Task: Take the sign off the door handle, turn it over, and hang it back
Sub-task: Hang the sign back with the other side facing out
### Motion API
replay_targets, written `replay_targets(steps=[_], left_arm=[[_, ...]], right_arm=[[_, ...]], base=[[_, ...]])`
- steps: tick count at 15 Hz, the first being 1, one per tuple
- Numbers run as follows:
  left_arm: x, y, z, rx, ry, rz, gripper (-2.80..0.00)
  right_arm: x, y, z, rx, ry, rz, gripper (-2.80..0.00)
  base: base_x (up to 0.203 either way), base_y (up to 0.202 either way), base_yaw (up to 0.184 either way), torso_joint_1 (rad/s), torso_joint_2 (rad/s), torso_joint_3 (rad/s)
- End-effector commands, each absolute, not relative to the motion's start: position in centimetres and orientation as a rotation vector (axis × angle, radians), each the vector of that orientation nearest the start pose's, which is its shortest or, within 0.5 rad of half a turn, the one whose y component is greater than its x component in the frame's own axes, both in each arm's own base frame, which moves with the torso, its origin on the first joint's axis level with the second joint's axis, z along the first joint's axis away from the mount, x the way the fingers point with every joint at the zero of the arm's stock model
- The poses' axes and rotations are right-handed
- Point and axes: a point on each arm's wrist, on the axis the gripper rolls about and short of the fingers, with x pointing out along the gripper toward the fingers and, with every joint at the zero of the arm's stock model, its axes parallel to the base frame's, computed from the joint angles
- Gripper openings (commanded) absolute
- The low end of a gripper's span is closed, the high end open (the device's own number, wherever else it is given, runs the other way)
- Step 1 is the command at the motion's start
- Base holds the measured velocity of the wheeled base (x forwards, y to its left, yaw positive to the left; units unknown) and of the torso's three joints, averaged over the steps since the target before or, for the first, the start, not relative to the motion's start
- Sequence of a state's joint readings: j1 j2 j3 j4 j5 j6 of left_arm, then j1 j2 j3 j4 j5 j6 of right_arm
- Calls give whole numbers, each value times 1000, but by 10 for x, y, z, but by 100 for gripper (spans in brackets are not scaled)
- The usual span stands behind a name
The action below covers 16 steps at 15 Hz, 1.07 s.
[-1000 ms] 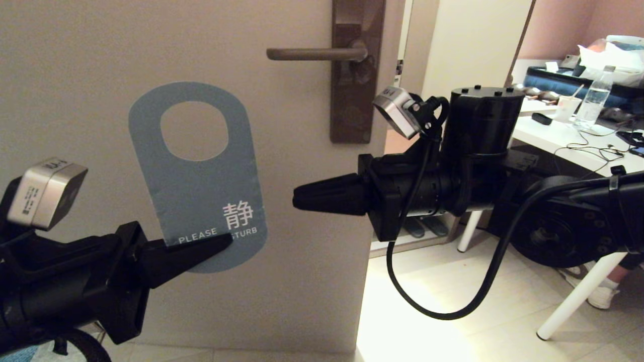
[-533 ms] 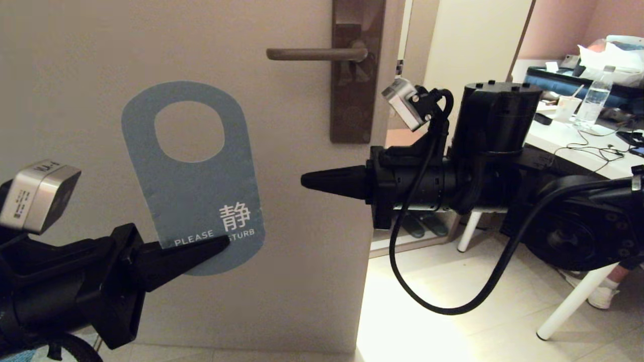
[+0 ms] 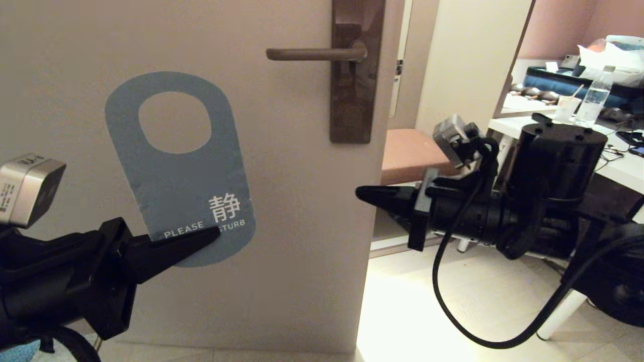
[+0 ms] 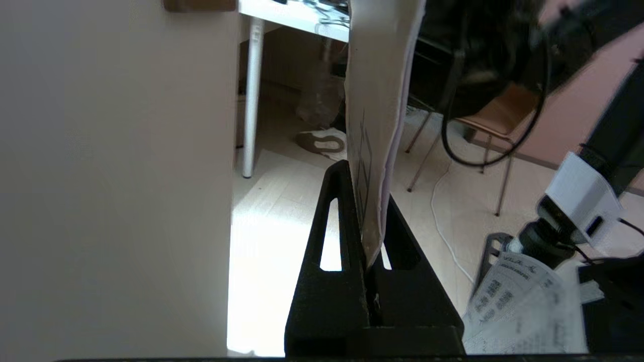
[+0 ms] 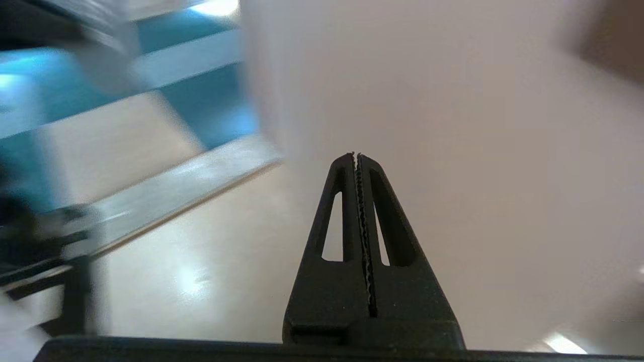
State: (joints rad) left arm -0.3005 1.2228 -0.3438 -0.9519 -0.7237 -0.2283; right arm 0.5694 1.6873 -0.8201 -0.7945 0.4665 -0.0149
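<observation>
Blue sign (image 3: 176, 176): off the door handle (image 3: 314, 53), upright against the door (image 3: 282, 211).
Left gripper (image 3: 214, 233): pinching the sign's lower edge.
Right gripper (image 3: 363, 192): pressed together, empty, right of the door.

The sign (image 3: 186, 186), blue side showing, stands upright before the door, left of and below the brown door handle (image 3: 314, 53).
</observation>
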Motion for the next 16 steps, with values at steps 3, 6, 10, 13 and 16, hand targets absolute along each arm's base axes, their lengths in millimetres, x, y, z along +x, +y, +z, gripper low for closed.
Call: replay_targets(steps=[3,6,10,13,16], left_arm=[[154,-56,205,-190,25,-988,-280],[156,-55,209,-185,9,-984,-280],[156,-51,210,-183,0,-959,-280],[153,-50,211,-180,-11,-959,-280],[152,-50,213,-178,-19,-959,-280]], right_arm=[[255,132,197,-15,30,737,-280],[247,88,198,-19,30,583,-280],[181,38,171,-15,103,439,-280],[125,17,146,-8,139,352,-280],[91,4,134,-13,140,236,-280]], base=[[0,0,0,0,0,0],[0,0,0,0,0,0],[0,0,0,0,0,0],[0,0,0,0,0,0],[0,0,0,0,0,0]])
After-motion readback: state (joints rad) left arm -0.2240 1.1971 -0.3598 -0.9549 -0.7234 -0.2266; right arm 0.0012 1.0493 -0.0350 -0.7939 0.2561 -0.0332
